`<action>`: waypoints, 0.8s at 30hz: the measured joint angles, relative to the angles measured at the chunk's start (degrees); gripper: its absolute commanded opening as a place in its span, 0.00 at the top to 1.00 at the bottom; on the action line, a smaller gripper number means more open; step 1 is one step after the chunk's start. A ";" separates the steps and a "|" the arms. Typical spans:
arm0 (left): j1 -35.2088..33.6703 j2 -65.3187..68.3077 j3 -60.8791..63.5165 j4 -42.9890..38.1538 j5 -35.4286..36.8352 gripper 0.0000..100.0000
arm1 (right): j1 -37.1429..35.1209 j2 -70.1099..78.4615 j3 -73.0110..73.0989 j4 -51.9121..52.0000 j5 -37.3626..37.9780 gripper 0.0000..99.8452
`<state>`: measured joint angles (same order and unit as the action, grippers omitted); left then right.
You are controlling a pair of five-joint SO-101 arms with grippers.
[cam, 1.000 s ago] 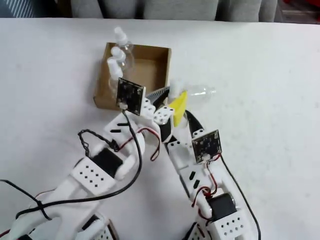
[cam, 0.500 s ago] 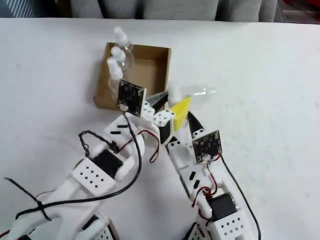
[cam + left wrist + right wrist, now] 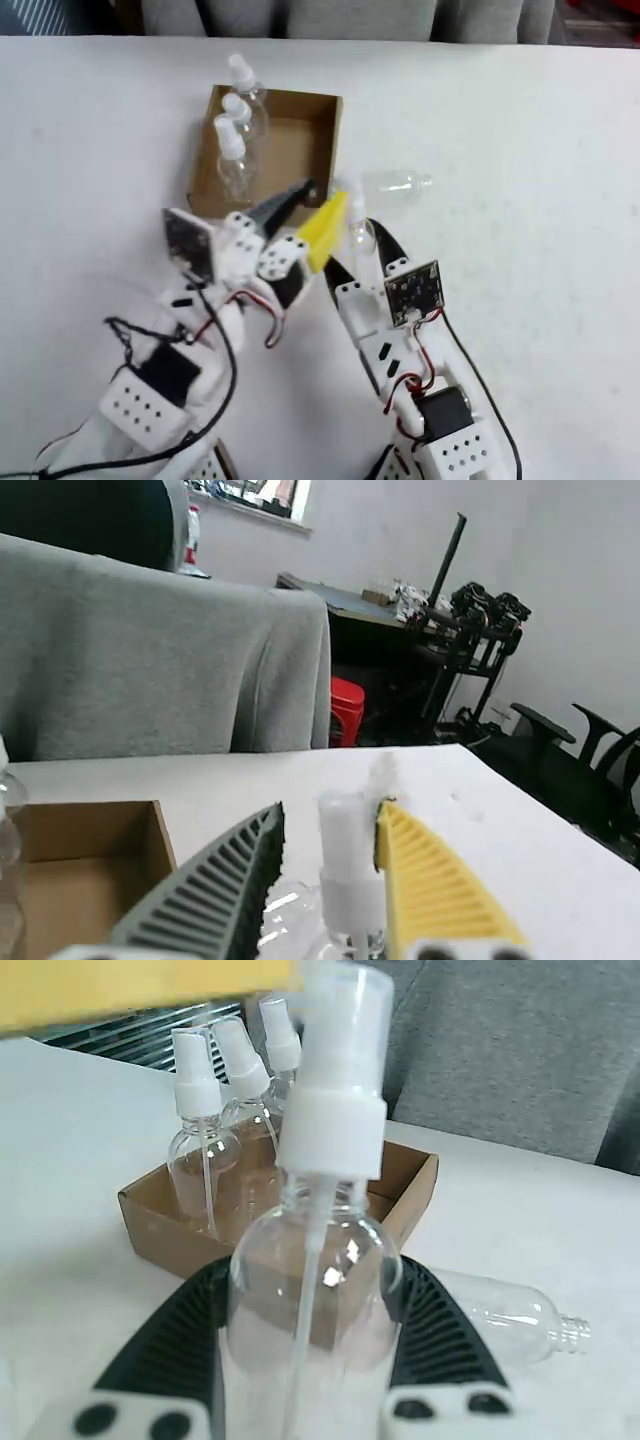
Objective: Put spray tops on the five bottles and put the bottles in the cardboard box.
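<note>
My right gripper [image 3: 357,250] is shut on a clear bottle [image 3: 315,1260] that stands upright with a white spray top [image 3: 335,1110] on its neck. My left gripper [image 3: 322,193], with one grey and one yellow finger, is open just left of that top. In the left wrist view the spray top [image 3: 345,865] stands between the spread fingers, close to the yellow finger [image 3: 430,880]. The cardboard box [image 3: 300,150] lies beyond, with three topped bottles [image 3: 235,165] along its left side. A topless bottle [image 3: 398,183] lies on the table right of the box.
The white table [image 3: 520,150] is bare to the right and to the far left. Grey chair backs [image 3: 350,18] line its far edge. Loose black cables [image 3: 230,350] hang by the left arm near the front.
The left arm has drawn back toward the near left and its fingers have come off the spray top. The right gripper and its bottle have stayed put.
</note>
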<state>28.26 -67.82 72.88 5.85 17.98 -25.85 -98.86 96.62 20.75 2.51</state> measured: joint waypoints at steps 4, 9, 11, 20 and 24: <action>-3.87 -5.63 0.62 3.52 0.00 0.85 | 1.49 0.00 0.00 0.00 0.00 0.98; -10.46 -11.16 0.88 13.98 0.00 0.85 | 2.81 0.00 0.00 0.00 0.00 0.98; -14.24 -12.75 1.05 18.55 0.00 0.85 | 2.64 0.00 0.00 0.00 0.00 0.98; -28.66 -23.30 14.86 20.57 0.00 0.85 | 4.31 0.00 0.00 -0.97 0.00 0.98; -32.00 -31.38 23.47 20.66 0.00 0.85 | 5.71 0.00 0.00 -3.08 0.00 0.98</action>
<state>-3.74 -99.21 96.35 26.51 17.98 -20.13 -98.86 96.62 17.67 2.51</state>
